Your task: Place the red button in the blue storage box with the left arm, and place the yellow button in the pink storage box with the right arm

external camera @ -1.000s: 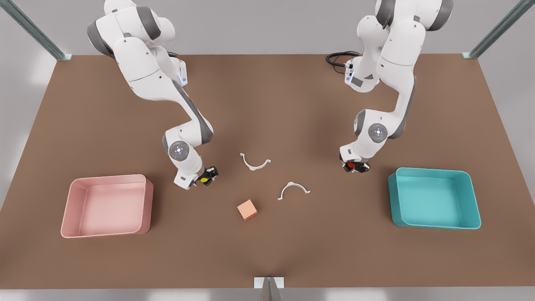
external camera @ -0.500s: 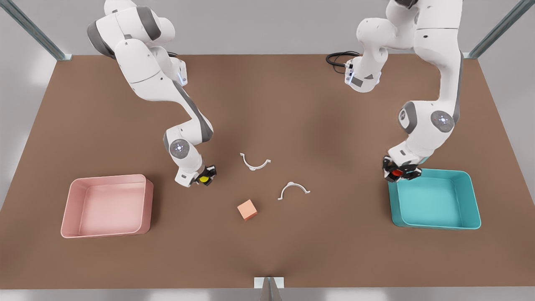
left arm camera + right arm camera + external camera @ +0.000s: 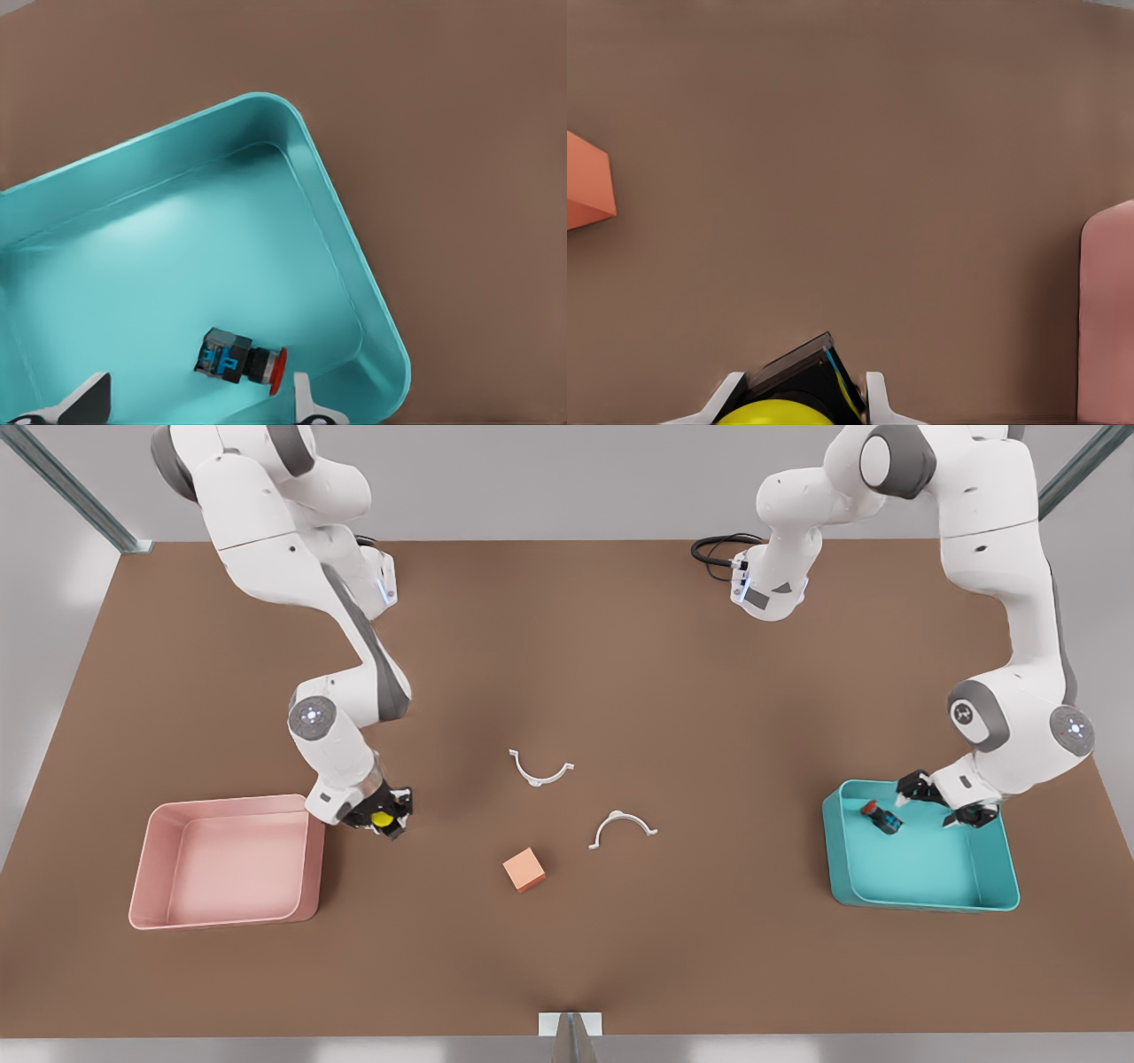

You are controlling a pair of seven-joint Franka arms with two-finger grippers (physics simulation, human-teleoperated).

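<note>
Both arms are showing glossy white shells with grey bands at the joints. Small round caps on the elbow and wrist joints are glowing with faint blue dots. A black cable is coiling at the base of the arm on the front view's right. The left hand (image 3: 944,801) is wearing black bodywork with pale, pointed fingertips (image 3: 87,400); the right hand (image 3: 383,817) is looking the same, black with white fingertips (image 3: 877,397).
</note>
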